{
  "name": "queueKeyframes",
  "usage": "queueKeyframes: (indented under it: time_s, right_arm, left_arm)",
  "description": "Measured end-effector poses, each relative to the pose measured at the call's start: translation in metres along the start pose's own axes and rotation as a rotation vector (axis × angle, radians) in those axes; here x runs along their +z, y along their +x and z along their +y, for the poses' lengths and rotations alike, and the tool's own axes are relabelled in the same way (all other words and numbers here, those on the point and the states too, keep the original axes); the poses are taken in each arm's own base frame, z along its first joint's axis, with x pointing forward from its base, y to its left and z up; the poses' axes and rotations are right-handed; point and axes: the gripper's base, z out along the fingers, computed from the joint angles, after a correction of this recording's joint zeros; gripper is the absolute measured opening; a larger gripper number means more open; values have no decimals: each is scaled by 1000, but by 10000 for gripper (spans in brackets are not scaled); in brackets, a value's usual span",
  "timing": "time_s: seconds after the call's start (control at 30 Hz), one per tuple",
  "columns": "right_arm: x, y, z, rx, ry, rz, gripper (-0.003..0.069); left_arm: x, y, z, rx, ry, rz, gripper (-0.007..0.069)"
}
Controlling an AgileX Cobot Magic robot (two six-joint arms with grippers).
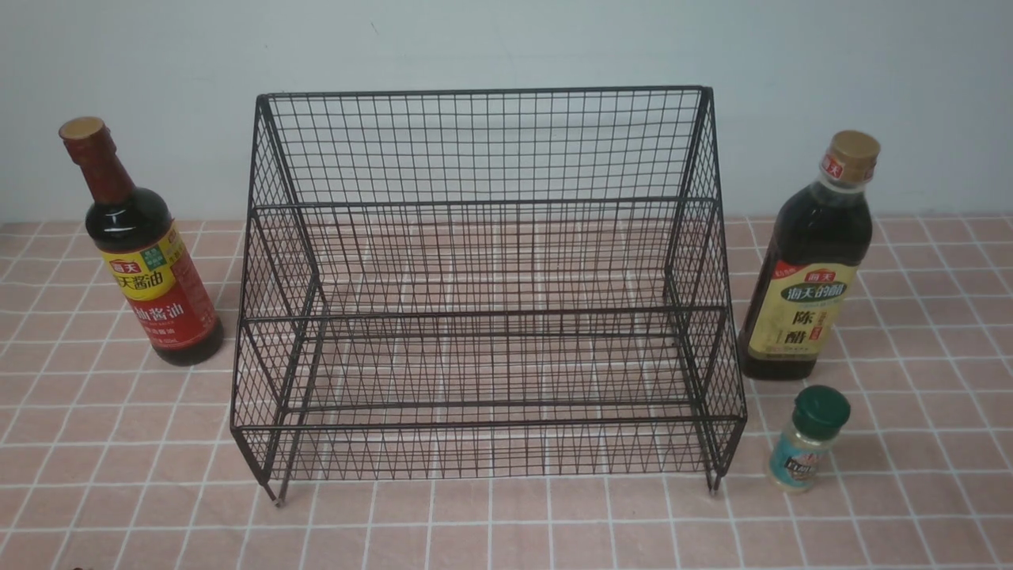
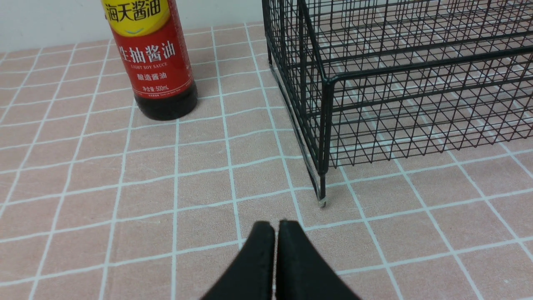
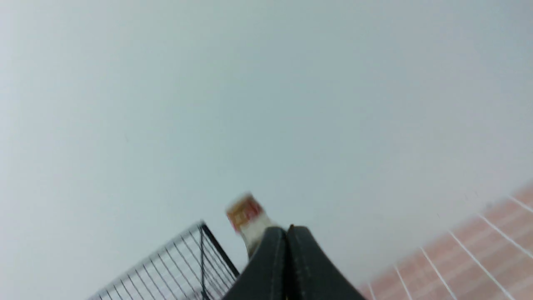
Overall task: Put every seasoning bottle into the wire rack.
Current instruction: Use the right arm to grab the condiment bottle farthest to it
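The black wire rack (image 1: 487,142) stands mid-table with both tiers bare. Left of it is the round dark bottle (image 1: 146,261) with red-yellow label and red neck. To the rack's right stands the square dark bottle (image 1: 803,269) with yellow label and gold cap, and in front of that the tiny green-capped shaker (image 1: 807,439). Neither gripper shows in the front view. My left gripper (image 2: 276,225) is shut and empty, low over the cloth near the rack's front left leg (image 2: 321,196), with the red-label bottle (image 2: 156,66) beyond. My right gripper (image 3: 286,229) is shut and empty, tilted up at the wall; the gold cap (image 3: 245,214) shows behind it.
A pink tiled cloth (image 1: 119,443) covers the table and a pale wall (image 1: 506,39) rises behind it. The rack's top corner (image 3: 200,233) appears in the right wrist view.
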Motion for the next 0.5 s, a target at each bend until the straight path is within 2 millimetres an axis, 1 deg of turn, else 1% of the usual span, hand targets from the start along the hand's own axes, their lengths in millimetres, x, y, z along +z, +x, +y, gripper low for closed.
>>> queueKeyframes:
  time_s: [0.17,0.23,0.3,0.33,0.4,0.43,0.47,0.5]
  right_arm:
    - [0,-4,2,9,-25,-37,-15]
    - [2,-9,9,-43,-52,-31,-15]
    - [9,-22,24,-103,-86,-19,-15]
    - [12,-25,27,-118,-93,-15,-15]
    - [33,-42,48,-219,-128,33,-15]
    - [41,-45,54,-248,-136,54,-15]
    - [43,-46,55,-263,-139,60,-15]
    - [55,-48,61,-292,-144,92,-15]
  left_arm:
    - [0,0,0,0,0,0,-7]
    - [0,0,0,0,0,0,-7]
    - [0,0,0,0,0,0,-7]
    - [0,0,0,0,0,0,-7]
    - [0,0,0,0,0,0,-7]
    - [0,0,0,0,0,0,-7]
    - [0,0,0,0,0,0,-7]
    - [0,0,0,0,0,0,-7]
